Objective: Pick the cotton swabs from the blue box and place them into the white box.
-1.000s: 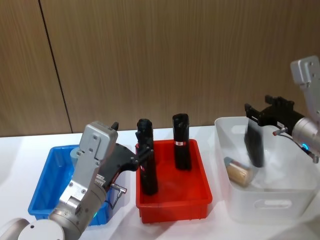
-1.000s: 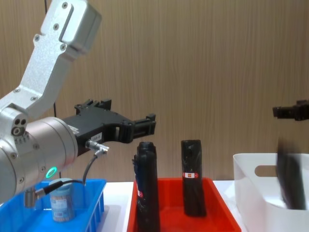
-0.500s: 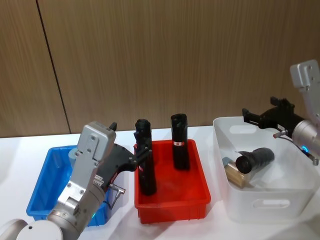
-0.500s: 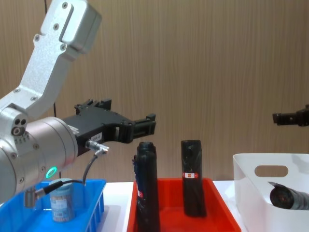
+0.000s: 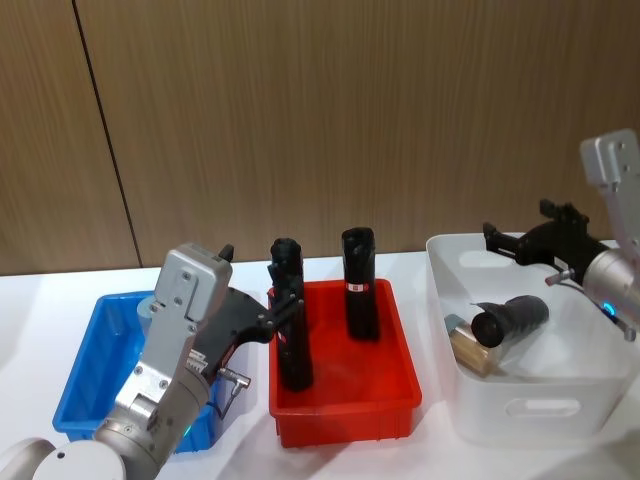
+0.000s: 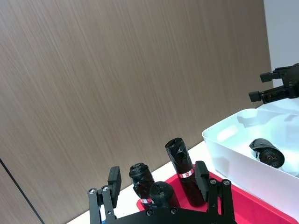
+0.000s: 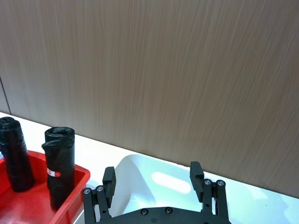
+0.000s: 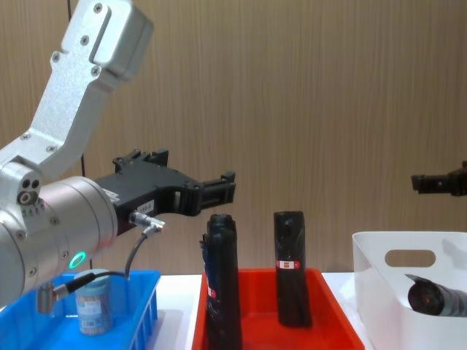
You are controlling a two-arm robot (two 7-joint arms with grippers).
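Observation:
One tub of cotton swabs point(image 8: 95, 306) stands in the blue box point(image 5: 88, 372), its pale lid point(image 5: 149, 304) peeking out behind my left arm. Another cotton swab tub point(image 5: 471, 346) lies on its side in the white box point(image 5: 520, 405), beside a fallen roll of black plastic bags. My left gripper point(image 8: 229, 183) hangs open and empty above the gap between the blue box and the red crate. In the left wrist view its fingers point(image 6: 113, 178) stand wide apart. My right gripper point(image 5: 494, 236) hovers open and empty over the white box's back rim.
A red crate point(image 5: 345, 405) sits between the two boxes with upright rolls of black plastic bags in it. A wooden wall panel closes off the back of the white table point(image 5: 40, 310).
A roll of black plastic bags that my right gripper was letting go of has fallen and now lies on its side in the white box. The right gripper has drawn back slightly. The left arm has not moved.

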